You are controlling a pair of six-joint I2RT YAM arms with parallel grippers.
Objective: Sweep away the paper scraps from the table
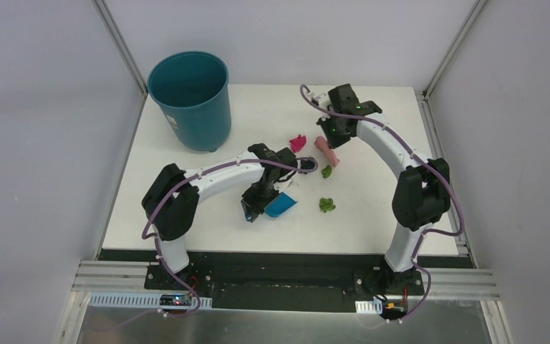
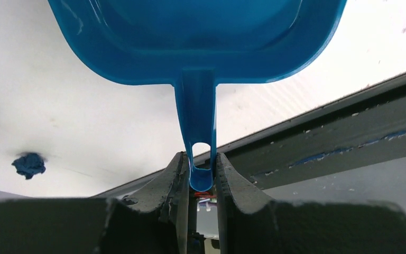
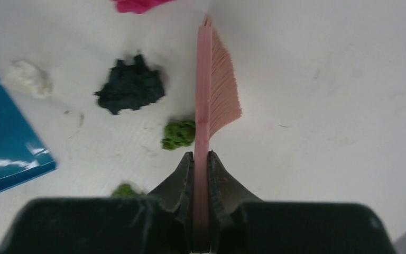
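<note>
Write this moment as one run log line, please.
left claw: shut on dustpan handle | right claw: shut on brush | paper scraps: loose on table | bin: upright

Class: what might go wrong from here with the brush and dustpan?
The left pincer grips only the tip of the dustpan handle, so it may twist when pushed. The green scrap lies beside the brush; a stroke might flick it past the dustpan. The blue scrap off to the side may get missed.

Dustpan [image 2: 190, 47] cropped by the left edge, the magenta scrap [image 3: 137, 4] by the top; green scrap [image 3: 124, 189] half hidden behind the right gripper [image 3: 201, 157].
</note>
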